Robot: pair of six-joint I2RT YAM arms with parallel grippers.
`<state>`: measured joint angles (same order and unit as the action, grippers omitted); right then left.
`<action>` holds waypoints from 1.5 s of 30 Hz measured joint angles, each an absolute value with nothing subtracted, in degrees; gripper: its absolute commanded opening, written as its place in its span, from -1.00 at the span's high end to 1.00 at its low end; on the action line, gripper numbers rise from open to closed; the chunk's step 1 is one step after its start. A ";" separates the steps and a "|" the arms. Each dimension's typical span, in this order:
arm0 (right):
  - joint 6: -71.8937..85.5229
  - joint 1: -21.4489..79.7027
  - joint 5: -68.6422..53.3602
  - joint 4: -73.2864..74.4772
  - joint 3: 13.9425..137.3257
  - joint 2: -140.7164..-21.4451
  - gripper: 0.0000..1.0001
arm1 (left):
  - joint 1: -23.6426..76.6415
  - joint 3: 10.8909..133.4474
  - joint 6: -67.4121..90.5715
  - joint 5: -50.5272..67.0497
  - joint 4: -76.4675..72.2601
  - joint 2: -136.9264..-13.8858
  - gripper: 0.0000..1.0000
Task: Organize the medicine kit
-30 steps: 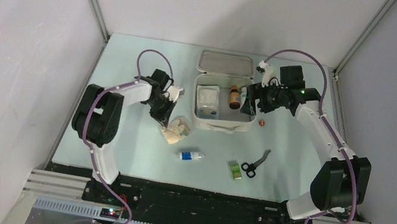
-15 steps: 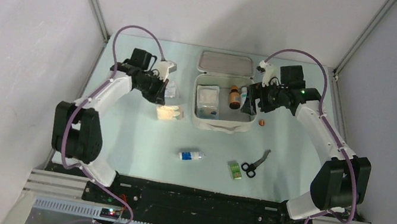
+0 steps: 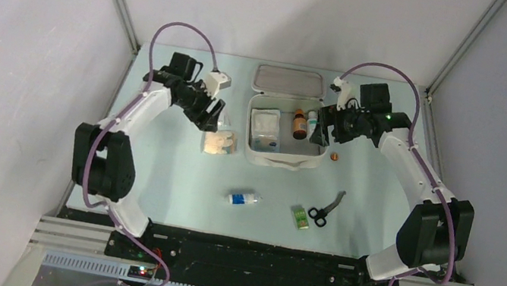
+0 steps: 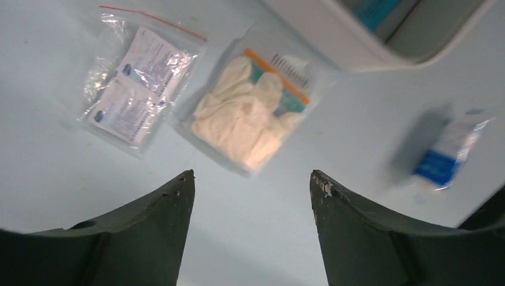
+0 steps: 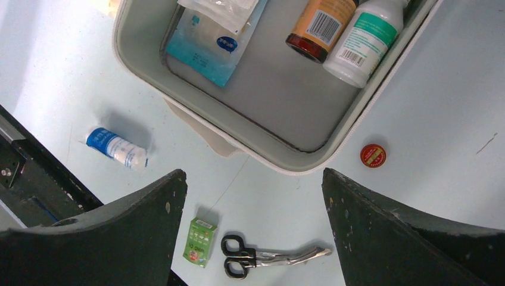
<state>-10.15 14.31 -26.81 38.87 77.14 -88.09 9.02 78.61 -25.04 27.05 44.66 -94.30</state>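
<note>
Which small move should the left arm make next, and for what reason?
Probably lower the left gripper onto the glove packet and close on it. Its jaws stand open and empty. The packet lies on the table just ahead of the fingertips, outside the open medicine kit, where it likely belongs. The clear zip bag of sachets beside it could follow.

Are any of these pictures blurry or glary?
Left wrist view: the blue-labelled roll at the right is smeared, and the clear zip bag glints. Right wrist view: sharp, the amber bottle showing a crisp barcode. Top view: even light, soft shadows.
</note>
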 measured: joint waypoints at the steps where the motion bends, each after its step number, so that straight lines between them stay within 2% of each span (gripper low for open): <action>1: -10.15 14.22 -26.79 38.92 77.14 -88.09 -0.76 | 9.10 78.94 -27.57 26.20 44.58 -95.46 -0.52; 8: -10.17 14.11 -26.37 38.96 77.14 -88.09 -0.77 | 9.85 78.65 -47.29 21.54 45.80 -102.72 -0.30; 16: -10.48 13.96 -25.76 39.00 76.73 -88.07 -0.77 | 13.74 78.76 -62.39 21.17 46.04 -106.28 -0.19; 18: -10.63 13.69 -25.71 38.98 76.73 -88.05 -0.77 | 15.27 78.76 -64.47 21.15 46.06 -107.28 -0.10; 19: -10.63 13.52 -25.71 38.98 76.73 -88.01 -0.78 | 15.90 78.76 -65.14 21.12 46.09 -107.87 0.05; 25: -10.63 12.75 -25.30 39.16 76.60 -87.37 -0.78 | 17.34 80.84 -65.95 20.53 46.78 -113.32 0.51; 28: -10.61 12.36 -25.32 39.29 75.75 -86.48 -0.78 | 17.39 82.70 -66.00 19.68 46.83 -114.89 0.68; 31: -10.57 12.01 -25.32 39.59 75.05 -85.67 -0.78 | 17.76 83.07 -66.04 18.94 46.78 -115.09 0.71; 36: -10.55 11.77 -25.34 39.59 74.76 -85.25 -0.78 | 18.26 83.07 -65.87 18.17 46.89 -115.09 0.99; 42: -10.15 11.66 -25.32 39.55 74.61 -85.25 -0.78 | 17.56 82.98 -63.40 20.29 47.72 -112.22 1.00; 43: -10.11 11.66 -25.34 39.53 74.59 -85.25 -0.78 | 17.41 82.98 -62.89 20.88 47.81 -111.13 0.95; 44: -10.07 11.66 -25.32 39.53 74.59 -85.25 -0.78 | 17.26 82.98 -62.33 21.50 47.86 -109.82 0.86; 45: -9.96 11.66 -25.32 39.48 74.59 -85.25 -0.78 | 17.08 82.98 -61.41 22.06 47.88 -108.60 0.51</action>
<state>-9.96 11.66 -25.32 39.48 74.59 -85.25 17.08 82.98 -61.41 22.06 47.88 -108.60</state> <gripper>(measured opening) 0.888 0.015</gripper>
